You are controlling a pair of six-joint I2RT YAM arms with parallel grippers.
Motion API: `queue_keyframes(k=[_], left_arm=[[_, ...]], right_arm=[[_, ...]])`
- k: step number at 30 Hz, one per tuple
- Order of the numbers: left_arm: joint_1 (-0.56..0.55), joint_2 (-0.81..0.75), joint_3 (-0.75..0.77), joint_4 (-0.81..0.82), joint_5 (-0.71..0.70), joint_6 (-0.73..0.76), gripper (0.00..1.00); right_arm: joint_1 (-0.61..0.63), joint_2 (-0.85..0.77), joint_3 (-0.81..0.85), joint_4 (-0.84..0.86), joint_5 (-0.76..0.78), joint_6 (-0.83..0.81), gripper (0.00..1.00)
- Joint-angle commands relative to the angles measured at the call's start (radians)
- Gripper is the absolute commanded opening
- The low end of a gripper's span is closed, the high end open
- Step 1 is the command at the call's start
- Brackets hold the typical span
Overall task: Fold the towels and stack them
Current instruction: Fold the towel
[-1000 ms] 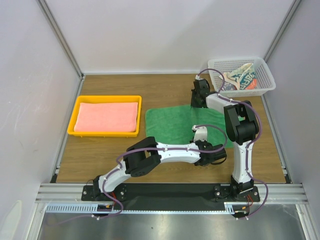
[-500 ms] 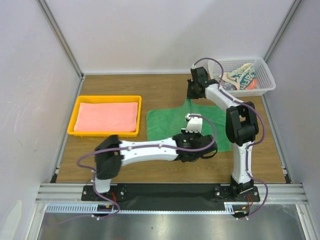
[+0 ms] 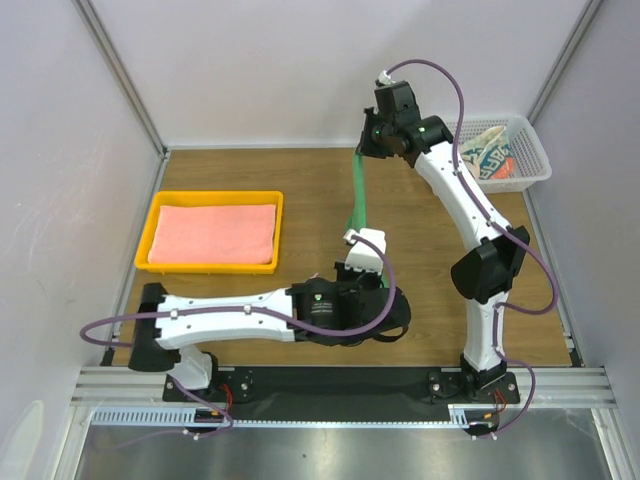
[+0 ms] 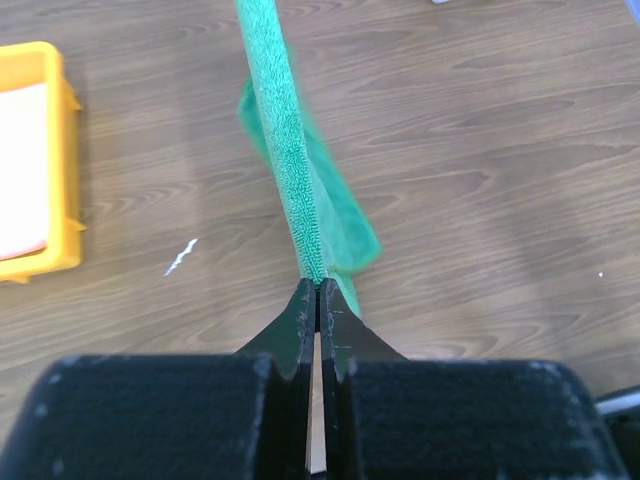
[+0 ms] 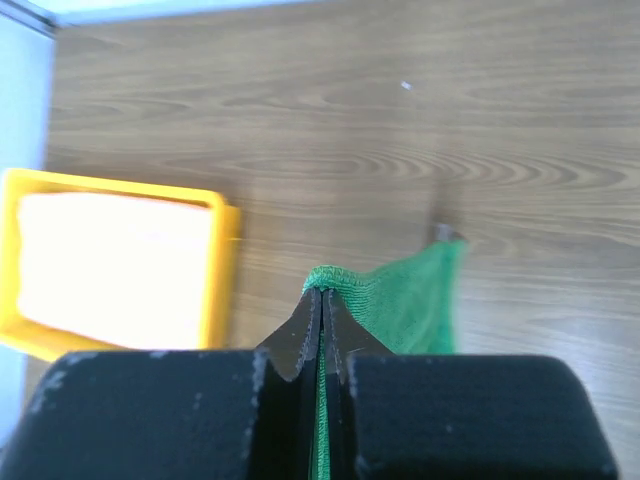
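The green towel [image 3: 358, 190] is strung taut between the left end effector [image 4: 317, 292] and the right end effector [image 5: 322, 296], and it fences off twelve o'clock for me. The yellow tray [image 3: 212, 195] blocks nine, the white basket [image 3: 505, 181] two. The bare surface [image 3: 315, 200] between tray and towel looks passable, I think.

"What did the two arms look like?"

"The left arm [image 3: 230, 312] and the right arm [image 3: 460, 195] had smooth white shells on the long links, with bulky black housings at the joints."

"Any wiring?"

"A thin purple cable [image 3: 459, 105] ran in loose loops along each one. Both were bolted to black base plates [image 3: 470, 382]."

"And the ends?"

"The left gripper [image 4: 317, 300] and the right gripper [image 5: 321, 305] each had two matte black fingers, tapering to thin tips from a wide, grainy black block."
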Motion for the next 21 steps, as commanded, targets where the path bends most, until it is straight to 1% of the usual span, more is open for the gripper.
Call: queue_keyframes(k=[1,5,11,14,17,19,21], left_arm=[[-0.044,-0.092,0.020,-0.110,-0.031,-0.052,0.00],[-0.050,-0.132,0.025,-0.135,-0.028,-0.052,0.00],[-0.050,-0.185,0.041,-0.063,0.010,0.071,0.00],[-0.051,-0.182,0.064,-0.095,0.004,0.080,0.00],[-0.050,-0.196,0.060,-0.151,-0.010,0.033,0.00],[-0.050,-0.213,0.032,-0.188,-0.019,-0.032,0.00],[-0.050,-0.260,-0.003,-0.221,-0.034,-0.081,0.01]], right_arm=[[0.020,-0.028,0.111,-0.035,0.087,0.049,0.00],[0.039,-0.044,0.118,-0.026,0.104,0.074,0.00],[0.042,-0.060,0.118,-0.032,0.144,0.077,0.00],[0.042,-0.063,0.116,-0.034,0.135,0.072,0.00],[0.042,-0.056,0.110,-0.035,0.101,0.083,0.00],[0.046,-0.047,0.095,-0.023,0.077,0.092,0.00],[0.063,-0.030,0.090,-0.020,0.069,0.106,0.00]])
